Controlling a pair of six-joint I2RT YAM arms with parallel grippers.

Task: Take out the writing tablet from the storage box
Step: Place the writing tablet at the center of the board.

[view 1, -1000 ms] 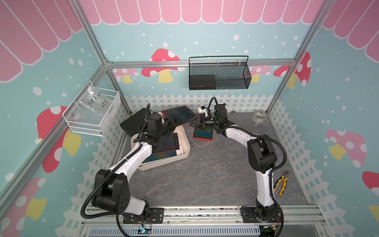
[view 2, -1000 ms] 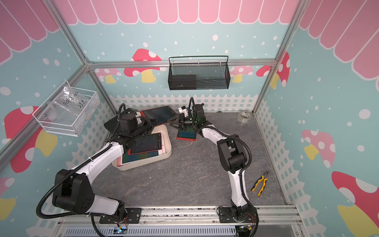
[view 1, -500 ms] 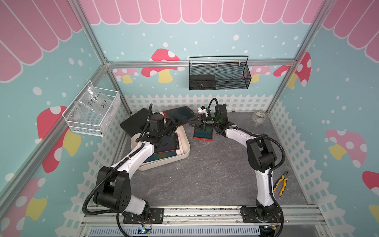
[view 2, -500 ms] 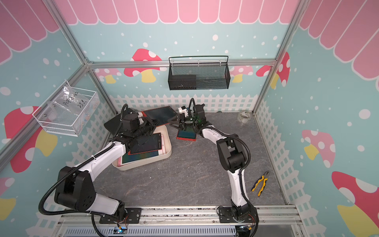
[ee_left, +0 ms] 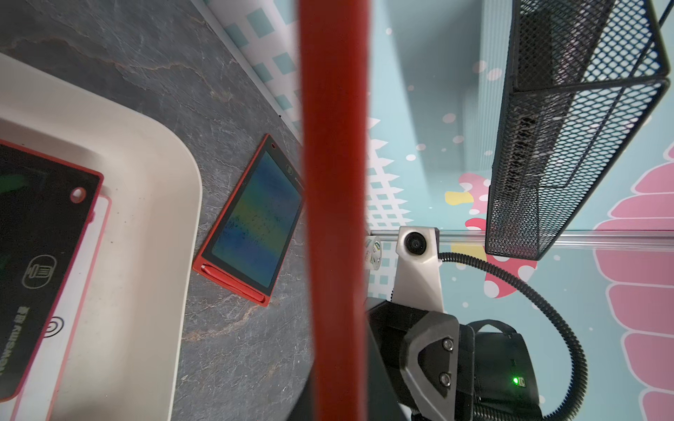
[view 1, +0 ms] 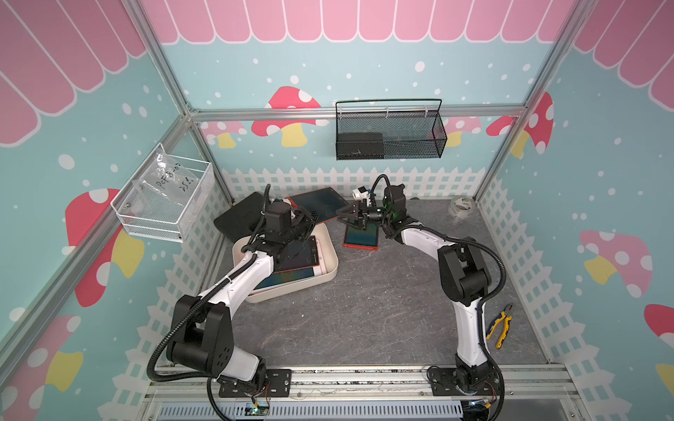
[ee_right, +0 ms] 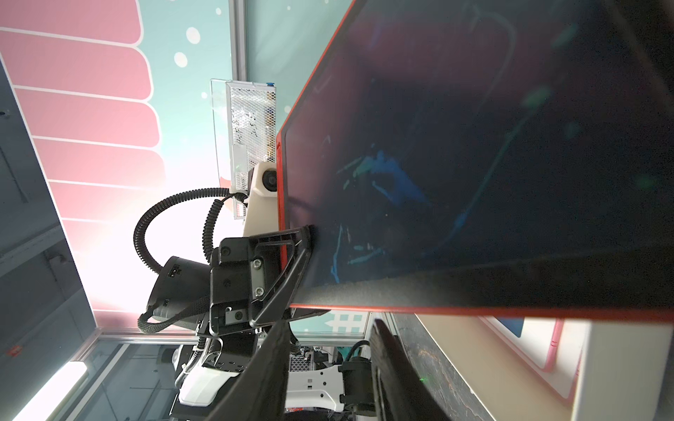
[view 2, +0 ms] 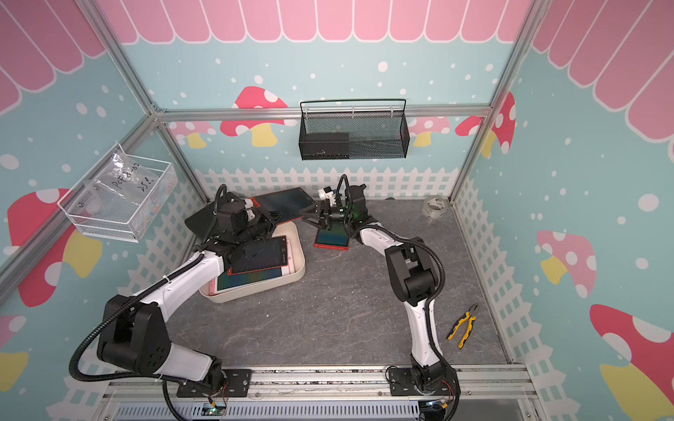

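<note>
Here my left tool (view 1: 307,221) is pinched on one edge of the big red-framed, dark-screened writing tablet (view 1: 316,202), holding it lifted above the far end of the cream plastic storage box (view 1: 332,262) — my right tool (view 1: 344,217) stands half-spread at the opposite edge, likely to share the load.

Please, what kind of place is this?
Probably a robot test booth dressed as a playroom: mushroom-printed teal wall panels on a silver aluminium frame, and two white-and-black robot arms bolted to a metal rail in front.
</note>
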